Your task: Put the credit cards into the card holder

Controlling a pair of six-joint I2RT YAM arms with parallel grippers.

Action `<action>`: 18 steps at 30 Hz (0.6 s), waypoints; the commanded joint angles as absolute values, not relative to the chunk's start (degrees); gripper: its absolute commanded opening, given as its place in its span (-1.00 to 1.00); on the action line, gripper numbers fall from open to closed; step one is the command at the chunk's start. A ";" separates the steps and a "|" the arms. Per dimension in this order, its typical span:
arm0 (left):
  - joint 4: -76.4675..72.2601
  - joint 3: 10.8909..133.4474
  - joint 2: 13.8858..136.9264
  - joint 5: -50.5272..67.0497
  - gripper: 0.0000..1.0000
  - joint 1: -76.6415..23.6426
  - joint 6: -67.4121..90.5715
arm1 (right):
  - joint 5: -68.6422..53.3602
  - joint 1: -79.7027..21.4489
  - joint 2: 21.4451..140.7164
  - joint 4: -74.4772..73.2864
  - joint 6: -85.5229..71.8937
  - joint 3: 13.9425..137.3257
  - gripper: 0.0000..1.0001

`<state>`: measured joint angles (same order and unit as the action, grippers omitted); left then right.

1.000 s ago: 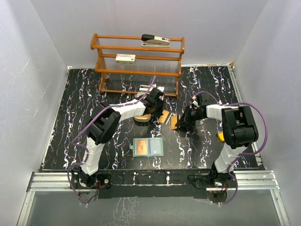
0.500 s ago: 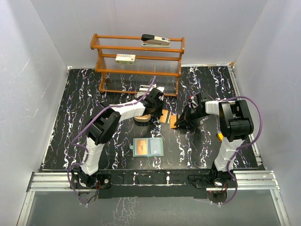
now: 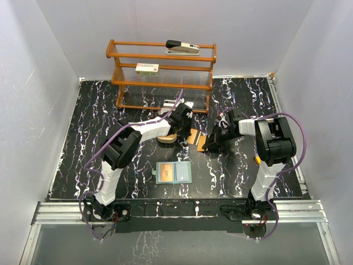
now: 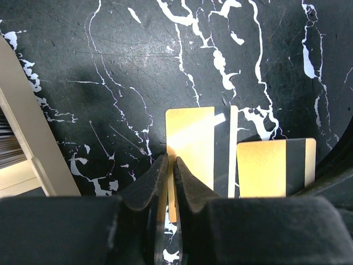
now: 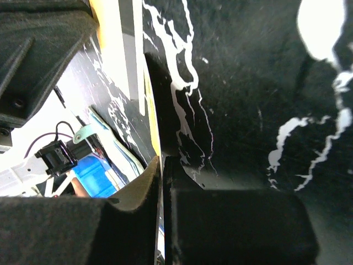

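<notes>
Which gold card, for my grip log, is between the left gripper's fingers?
The left striped gold card; the other striped gold card sits apart, beyond a white strip.

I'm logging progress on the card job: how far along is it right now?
Done: the card holder lies open near the front, with what may be one card in a pocket. In hand: the left gripper pinches a gold card by its edge, and the right gripper seems shut on a striped gold card beside it. Left: both cards are outside the holder, unpocketed.
</notes>
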<state>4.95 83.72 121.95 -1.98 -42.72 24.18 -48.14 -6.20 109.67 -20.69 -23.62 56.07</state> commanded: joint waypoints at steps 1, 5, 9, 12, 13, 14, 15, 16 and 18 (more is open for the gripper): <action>14.15 82.39 126.48 -3.19 -0.78 -43.24 22.91 | -43.86 -8.20 109.22 -20.05 -20.87 53.53 -1.00; 15.48 82.95 126.44 -3.96 -0.73 -43.07 23.26 | -43.01 -8.10 108.15 -19.75 -22.17 53.67 -1.00; 15.91 82.46 124.76 -4.46 -0.65 -42.51 23.96 | -40.37 -8.00 107.26 -19.82 -25.13 53.13 -1.00; 16.31 83.08 123.86 -4.89 -0.60 -42.29 24.08 | -39.10 -7.84 107.10 -20.88 -26.21 53.57 -1.00; 16.68 83.64 123.82 -5.19 -0.59 -42.23 24.01 | -39.26 -7.78 107.05 -21.18 -26.46 53.81 -1.00; 17.04 84.14 124.04 -5.44 -0.57 -42.11 23.92 | -39.80 -7.73 107.10 -21.37 -26.69 54.05 -1.00; 17.25 84.64 124.21 -5.48 -0.54 -41.98 23.96 | -40.11 -7.66 107.18 -21.60 -26.78 54.25 -1.00; 17.55 85.10 124.38 -5.31 -0.50 -41.78 24.13 | -40.27 -7.64 107.39 -22.08 -26.74 54.68 -1.00; 17.75 85.78 124.49 -3.66 -0.41 -41.10 24.75 | -40.61 -7.60 108.04 -23.30 -25.90 55.63 -1.00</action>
<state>8.05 85.69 122.19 -2.66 -42.72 24.71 -46.46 -7.40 107.81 -20.80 -26.85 54.52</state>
